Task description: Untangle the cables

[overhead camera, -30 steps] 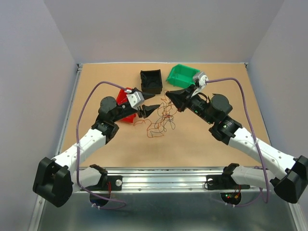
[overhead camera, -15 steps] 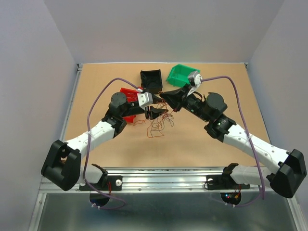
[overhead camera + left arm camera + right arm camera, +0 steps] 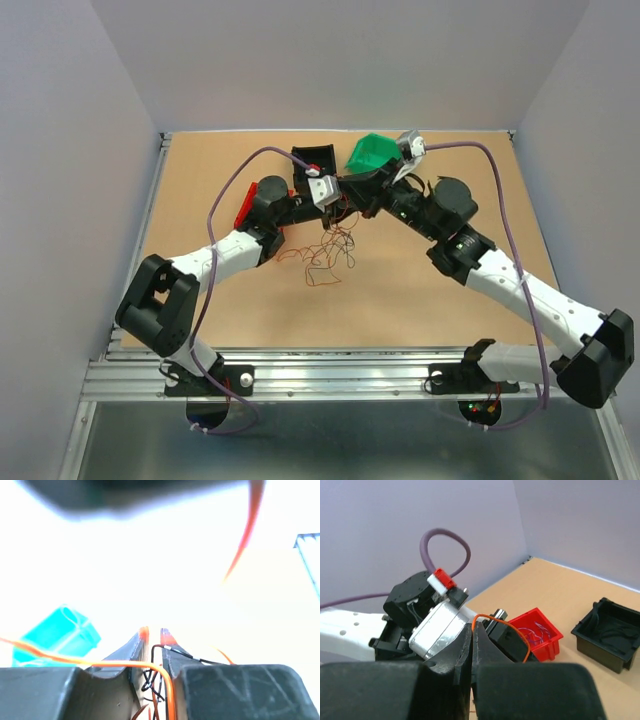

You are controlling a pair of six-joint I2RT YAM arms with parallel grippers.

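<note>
The cables (image 3: 325,252) are a loose bunch of thin orange, red and dark wires, hanging from both grippers down to the table. My right gripper (image 3: 352,187) is raised in front of the green bin. In the right wrist view it (image 3: 472,625) is shut on an orange cable (image 3: 520,632) that loops out of its tip. My left gripper (image 3: 333,193) reaches in beneath it. In the left wrist view its jaws (image 3: 155,634) stand a narrow gap apart, with black wire (image 3: 150,680) and orange wire (image 3: 110,664) running loosely between them.
A black bin (image 3: 312,162) and a green bin (image 3: 372,153) stand at the back just behind the grippers. A red bin (image 3: 243,208) holding purple wires lies partly under the left arm. Grey walls enclose the table on three sides.
The left arm has swung back and right to reach in beneath the right gripper, and its jaws have narrowed around the wires. The right gripper has lifted slightly, raising the bunch.
</note>
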